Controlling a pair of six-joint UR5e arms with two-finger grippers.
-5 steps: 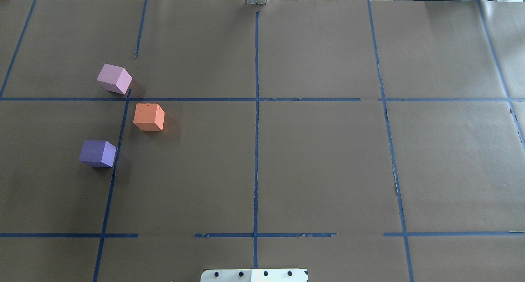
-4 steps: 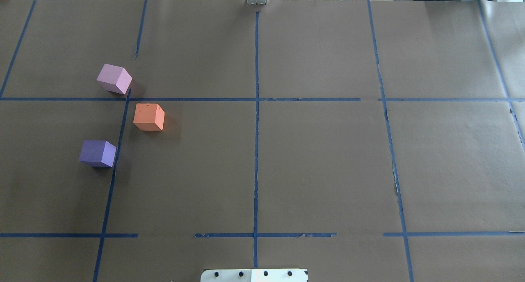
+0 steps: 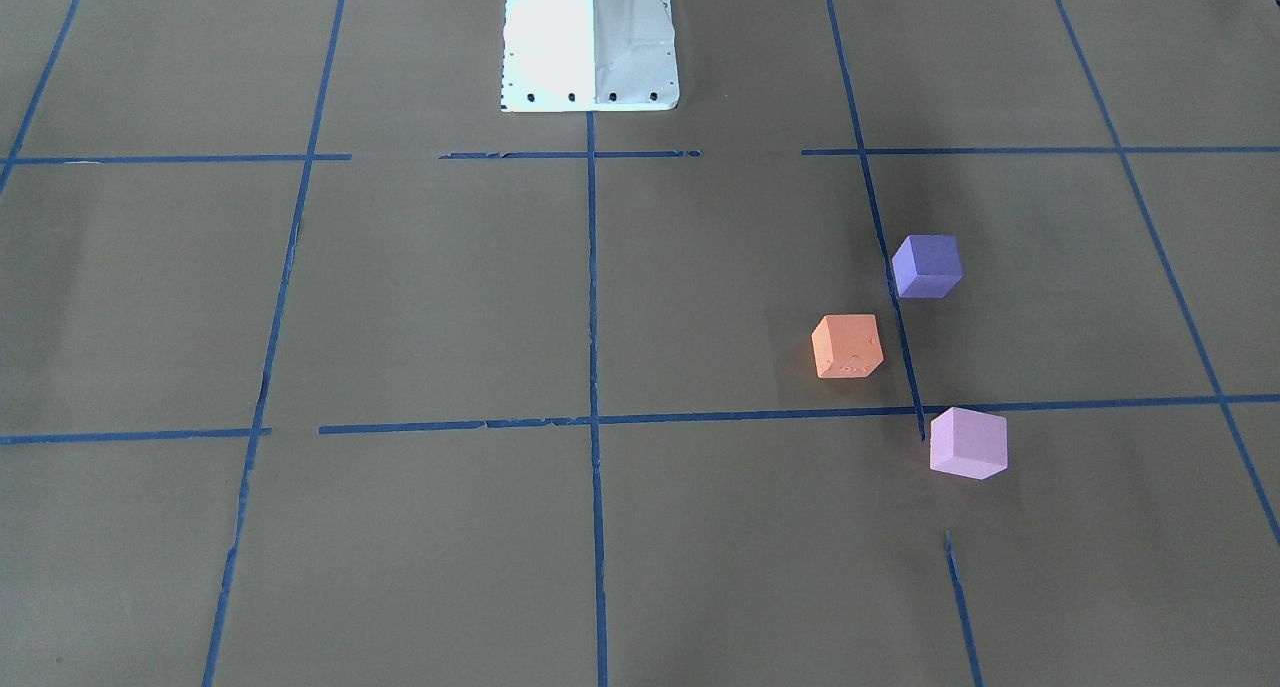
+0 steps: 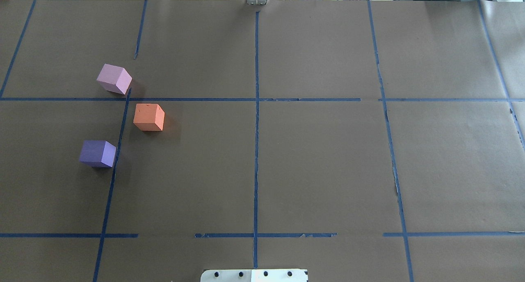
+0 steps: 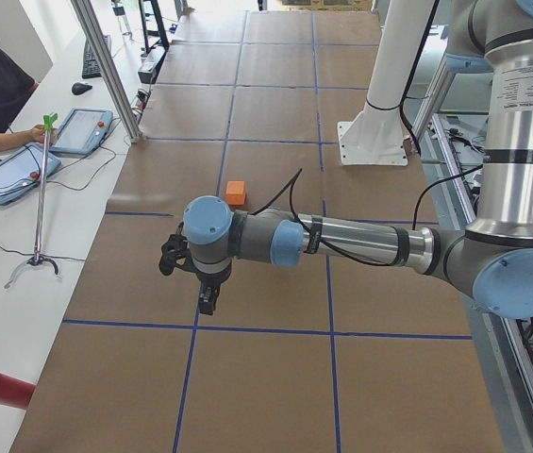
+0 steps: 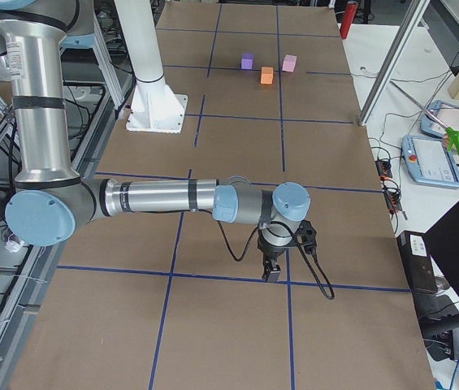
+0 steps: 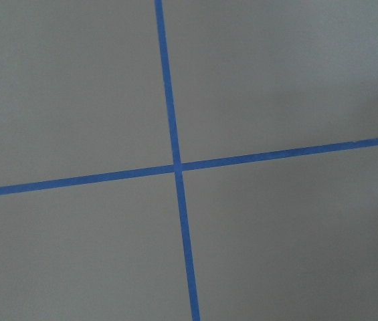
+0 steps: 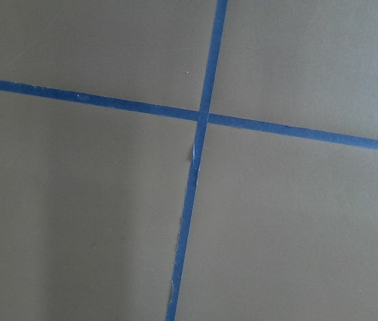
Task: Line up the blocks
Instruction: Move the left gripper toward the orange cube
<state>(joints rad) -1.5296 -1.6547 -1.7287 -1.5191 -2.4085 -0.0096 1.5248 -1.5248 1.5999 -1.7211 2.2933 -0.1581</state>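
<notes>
Three matte foam cubes sit at the counter's [image 4: 320, 159] nine o'clock: orange cube [image 4: 149, 117], blue-purple cube [image 4: 97, 153], pale pink-lilac cube [image 4: 114, 79], apart from left jaws and right jaws, both empty, though whether open or closed I cannot tell.

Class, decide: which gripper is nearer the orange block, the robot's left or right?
Left. The left gripper hangs beyond the orange block toward the robot's left; the right gripper is far off on the robot's right side.

brown paper-covered table [image 4: 328, 159], blue tape grid [image 4: 256, 150]
</notes>
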